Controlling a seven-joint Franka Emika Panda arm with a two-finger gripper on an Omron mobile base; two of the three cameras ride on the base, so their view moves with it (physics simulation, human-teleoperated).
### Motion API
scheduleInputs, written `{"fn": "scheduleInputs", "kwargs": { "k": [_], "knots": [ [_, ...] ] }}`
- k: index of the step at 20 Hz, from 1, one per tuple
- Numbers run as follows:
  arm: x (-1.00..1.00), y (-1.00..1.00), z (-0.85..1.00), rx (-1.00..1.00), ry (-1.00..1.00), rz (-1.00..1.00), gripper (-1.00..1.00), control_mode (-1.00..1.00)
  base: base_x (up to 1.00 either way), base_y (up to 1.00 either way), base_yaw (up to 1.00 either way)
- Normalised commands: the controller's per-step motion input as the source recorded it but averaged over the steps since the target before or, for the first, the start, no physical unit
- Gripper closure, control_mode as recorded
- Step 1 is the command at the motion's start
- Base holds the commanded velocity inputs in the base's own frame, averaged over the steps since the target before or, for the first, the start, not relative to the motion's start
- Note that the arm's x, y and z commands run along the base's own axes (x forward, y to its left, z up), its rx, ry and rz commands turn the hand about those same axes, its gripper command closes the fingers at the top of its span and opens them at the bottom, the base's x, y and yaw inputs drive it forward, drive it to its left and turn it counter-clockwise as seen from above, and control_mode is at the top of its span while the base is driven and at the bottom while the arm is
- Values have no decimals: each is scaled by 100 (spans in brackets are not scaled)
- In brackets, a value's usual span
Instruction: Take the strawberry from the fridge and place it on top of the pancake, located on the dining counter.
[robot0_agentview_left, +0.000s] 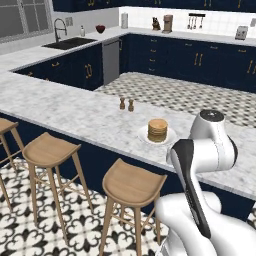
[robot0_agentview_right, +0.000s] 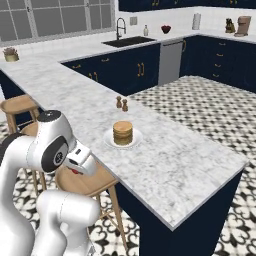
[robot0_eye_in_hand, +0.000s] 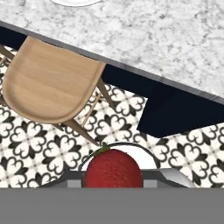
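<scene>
Strawberry (robot0_eye_in_hand: 113, 168) sits clamped in your gripper (robot0_eye_in_hand: 113, 183), low beside a stool (robot0_eye_in_hand: 50, 81). Pancake (robot0_agentview_right: 122, 133) waits at twelve o'clock on the dining counter (robot0_agentview_right: 170, 160); placing remains.

The left base view looks from behind and left of the white arm, forward and down across the long pale marble dining counter (robot0_agentview_left: 75, 112) toward the far navy cupboards (robot0_agentview_left: 200, 60). The right base view looks from behind and right of the arm, over the same counter toward the dark sink (robot0_agentview_right: 129, 41) and window. Both take in the short stack of golden-brown pancakes (robot0_agentview_left: 157, 130) on its small white plate and the round wooden stools (robot0_agentview_left: 132, 184) from opposite sides, at middling range. The hand view looks steeply down, close over one stool seat, the counter's edge and the patterned black-and-white floor tiles (robot0_eye_in_hand: 39, 144), with the red strawberry (robot0_eye_in_hand: 113, 169) right against its lower edge.
</scene>
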Motion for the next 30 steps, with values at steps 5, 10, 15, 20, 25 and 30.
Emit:
{"fn": "scheduleInputs", "kwargs": {
  "k": [5, 10, 15, 20, 25, 30],
  "knots": [
    [37, 0, 16, -2, -1, 0, 100, -100, 18, 0, 0],
    [100, 0, 62, -7, -1, 0, 100, -100, 0, 0, 0],
    [100, -17, 13, -1, -6, 3, 100, -100, 0, 0, 0],
    [100, -20, 4, 0, -4, 5, 100, -100, 0, 0, 0],
    [100, -53, -5, 1, 9, 0, 100, -100, 0, 0, 0],
    [100, -3, 0, 0, 19, 0, 100, -100, 0, 0, 0]
  ]
}}
